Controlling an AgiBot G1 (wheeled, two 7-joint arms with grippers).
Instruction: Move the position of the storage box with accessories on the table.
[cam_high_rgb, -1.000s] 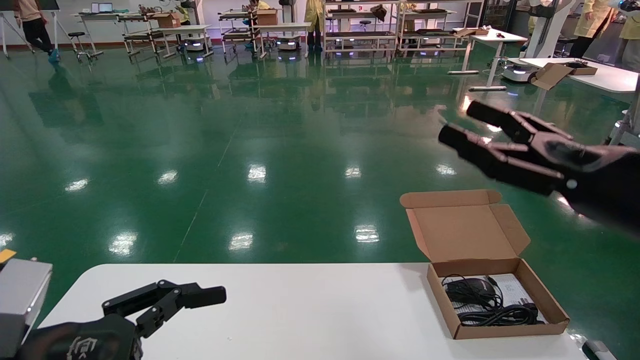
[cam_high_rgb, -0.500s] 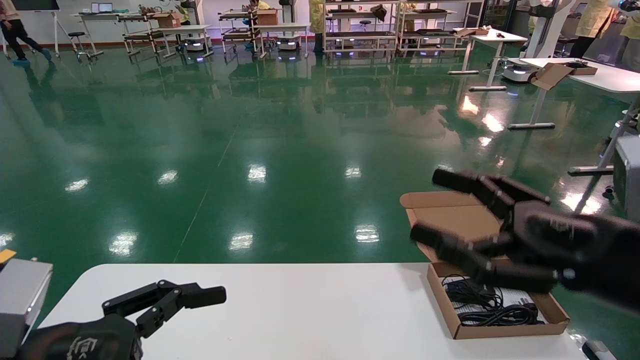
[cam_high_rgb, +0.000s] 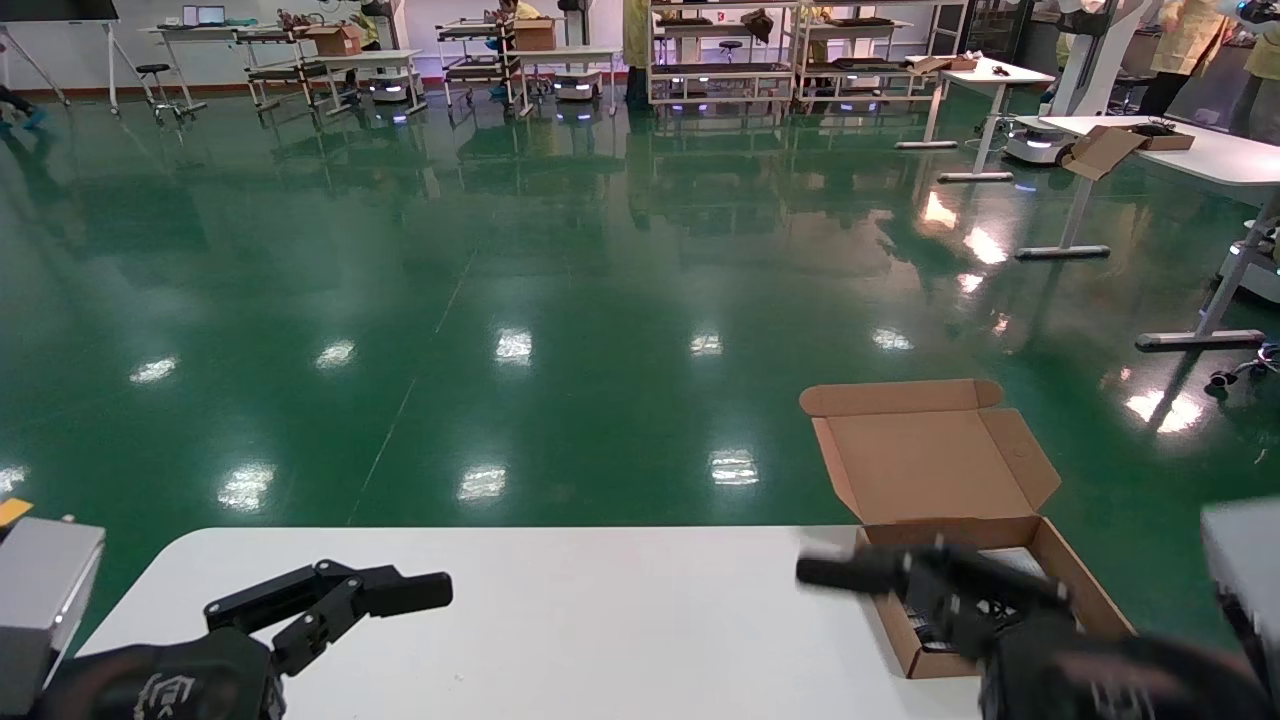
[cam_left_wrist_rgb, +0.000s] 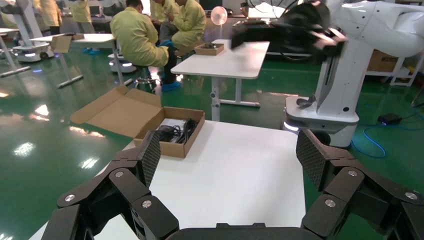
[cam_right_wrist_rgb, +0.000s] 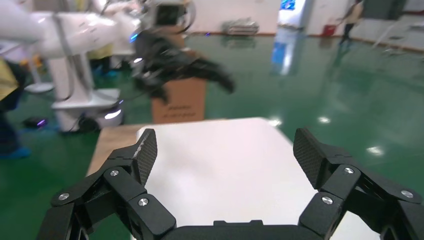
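The storage box (cam_high_rgb: 985, 560) sits open at the desk's (cam_high_rgb: 600, 610) far-right corner (accessories (cam_left_wrist_rgb: 176, 132) inside); the right gripper (cam_high_rgb: 880, 580), fingers apart, moves high above the table on the near side of it. The left gripper (cam_high_rgb: 380, 595) idles near-left, fingers apart.

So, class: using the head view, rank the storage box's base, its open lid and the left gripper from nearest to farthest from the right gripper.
1. Storage box base, beyond and below the right gripper.
2. Open lid, just beyond, over the table edge.
3. Left gripper, across the table, parked.
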